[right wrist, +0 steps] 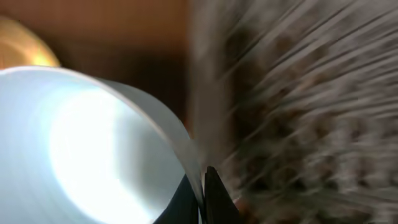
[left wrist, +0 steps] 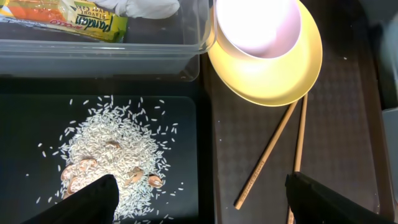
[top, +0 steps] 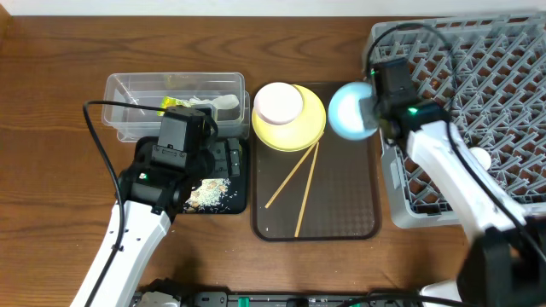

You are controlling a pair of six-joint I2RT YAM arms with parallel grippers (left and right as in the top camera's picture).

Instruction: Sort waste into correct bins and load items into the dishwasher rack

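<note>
My right gripper (top: 374, 107) (right wrist: 203, 186) is shut on the rim of the light blue bowl (top: 350, 111) (right wrist: 93, 143) and holds it tilted beside the left edge of the grey dishwasher rack (top: 478, 77) (right wrist: 298, 93). My left gripper (top: 198, 132) (left wrist: 199, 202) is open and empty over the black tray (top: 229, 162) (left wrist: 31, 124), which holds rice (top: 209, 193) (left wrist: 118, 149). The clear tub (top: 128, 89) (left wrist: 93, 59) holds the snack wrapper (left wrist: 81, 18) and white paper (top: 217, 104) (left wrist: 143, 7). The white bowl (top: 279, 102) (left wrist: 258, 22) sits on the yellow plate (top: 294, 135) (left wrist: 273, 81). Two chopsticks (top: 294, 175) (left wrist: 267, 155) lie below them.
The plate, bowl and chopsticks rest on a dark brown serving tray (top: 350, 196) (left wrist: 342, 137) between the black tray and the rack. A small white cup (top: 480, 158) sits in the rack near my right arm. Some brown bits lie among the rice (left wrist: 78, 177).
</note>
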